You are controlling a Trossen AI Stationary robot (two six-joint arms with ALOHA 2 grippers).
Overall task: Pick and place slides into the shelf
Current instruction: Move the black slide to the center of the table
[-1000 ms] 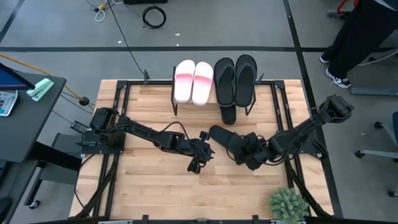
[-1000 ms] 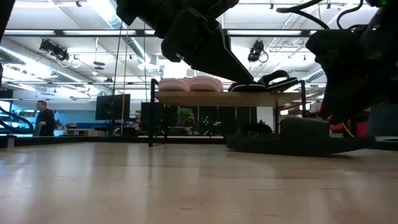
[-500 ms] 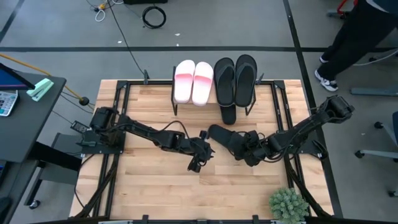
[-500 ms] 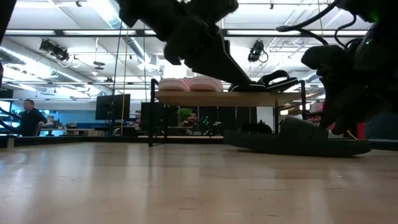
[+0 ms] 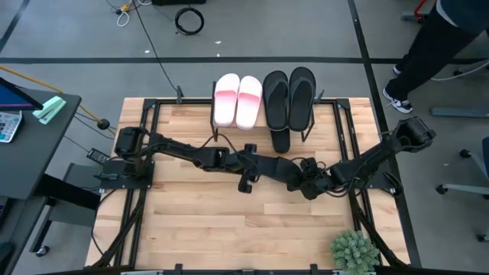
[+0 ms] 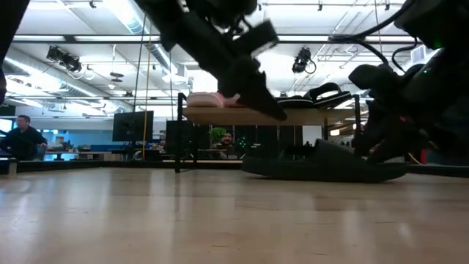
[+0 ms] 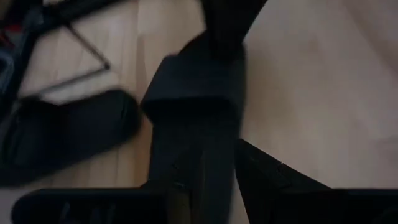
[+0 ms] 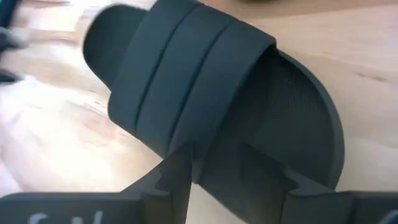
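Observation:
A black wide-strap slide (image 5: 281, 173) lies on the table in front of the shelf (image 5: 215, 130), toe toward the left. My right gripper (image 5: 309, 183) is part open at its long side. My left gripper (image 5: 247, 177), fingers a little apart, stands at the slide's toe end. On the shelf's top board rest two pink-and-white slides (image 5: 237, 99) and two black flip-flops (image 5: 289, 95). A second black slide (image 5: 280, 142) lies on the lower board, one end sticking out toward the near edge. My left gripper hangs beside the slide's toe end (image 7: 193, 93); whether it touches the slide I cannot tell. My right gripper stands open at the slide's long side, at the strap's foot (image 8: 221, 155), behind the strap. It comes slanting down from the table's right. The sole (image 6: 322, 174) lies on the table.
A potted plant (image 5: 354, 250) stands at the table's near right corner. A person's legs (image 5: 439, 46) show on the floor beyond the far right corner. A desk (image 5: 30, 130) stands left of the table. Bare wood lies toward the near edge.
My left gripper has swung toward the far edge and a little right, up to the slide's toe end. My right gripper has sunk and turned, and the slide at its open fingers has slid a little toward the table's left, staying on the wood.

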